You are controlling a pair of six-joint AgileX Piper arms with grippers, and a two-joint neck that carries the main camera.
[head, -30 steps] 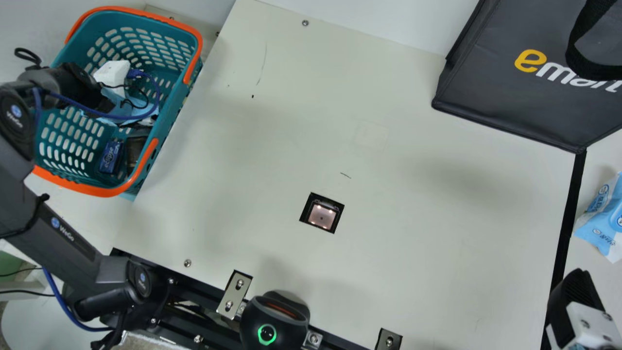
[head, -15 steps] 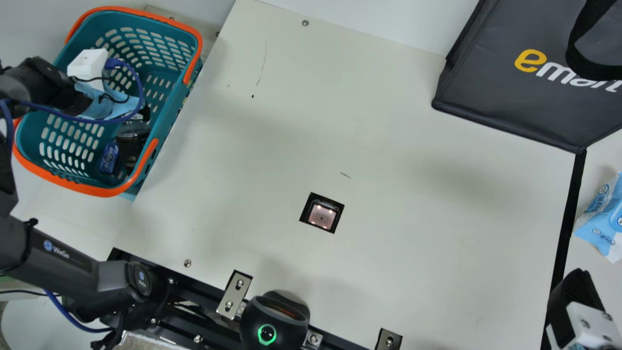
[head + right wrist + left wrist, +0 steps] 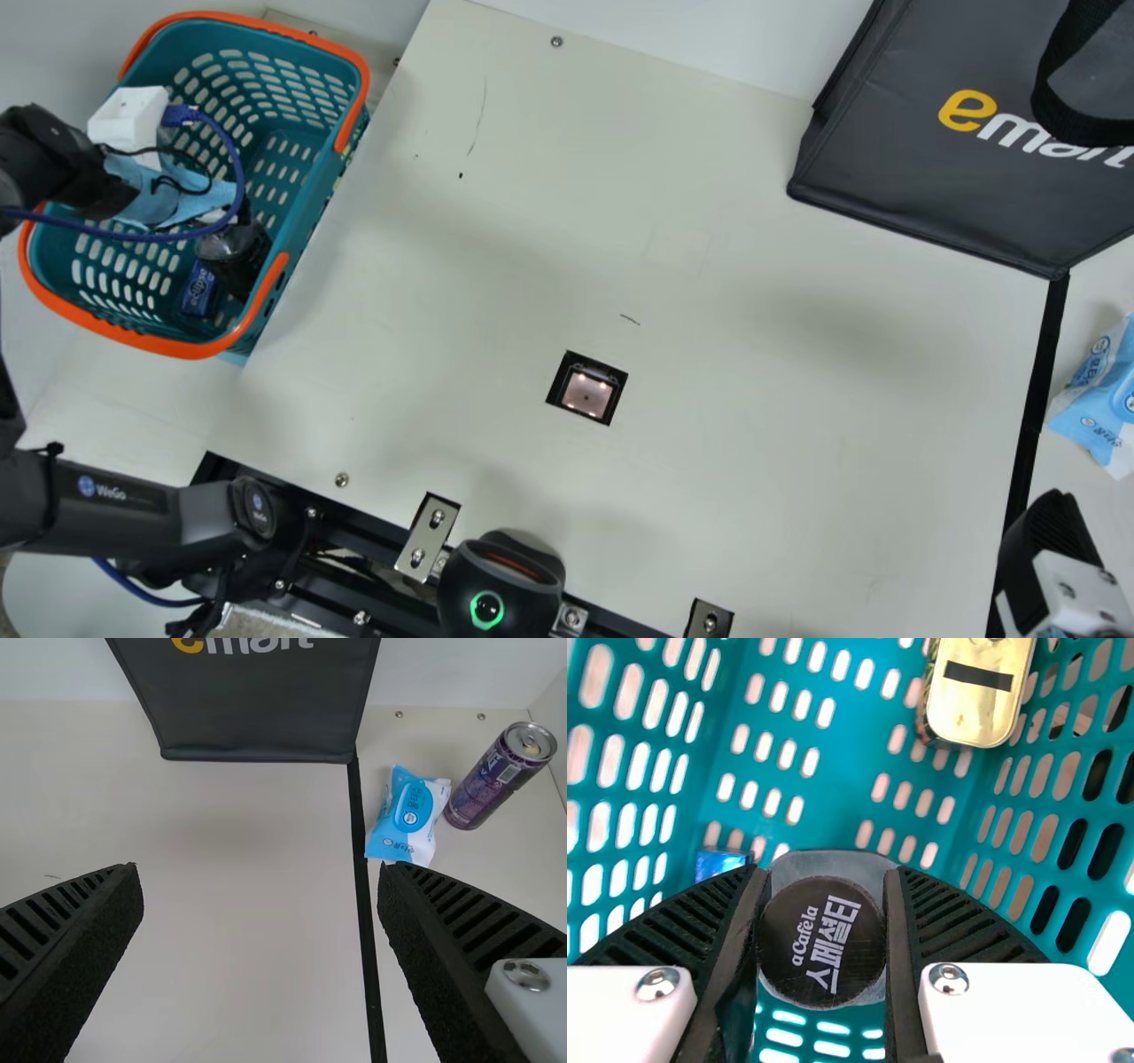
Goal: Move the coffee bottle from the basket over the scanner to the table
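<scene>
- And here we are at the upper left of the main view, where the left gripper [image 3: 241,215] reaches down inside the teal basket [image 3: 310,221] with its orange rim!
- It has the coffee bottle [image 3: 822,943] in its grasp: the left wrist view looks straight onto the dark round cap, a ribbed finger pressed against either side.
- The bottle itself sits within the basket's walls; whether it touches the floor of the basket, I cannot tell.
- Sharing that basket, a small blue box [image 3: 200,288] lies close by the bottle, and the left wrist view picks out a golden tin [image 3: 976,700], well apart from the cap.
- Over to the lower right of the main view, and the right gripper [image 3: 1047,532] is released, its fingers spread wide with nothing between them.
- Near the middle of the frame, the square scanner [image 3: 586,392] glows in the pale counter [image 3: 753,443].
- Dark bag [image 3: 886,177] at the upper right, blue-and-white packet [image 3: 1099,399] at the right edge, and, says the right wrist view, a purple can [image 3: 496,780] just beside that packet.
- At bottom centre, a black device [image 3: 500,589] shines its green ring.
</scene>
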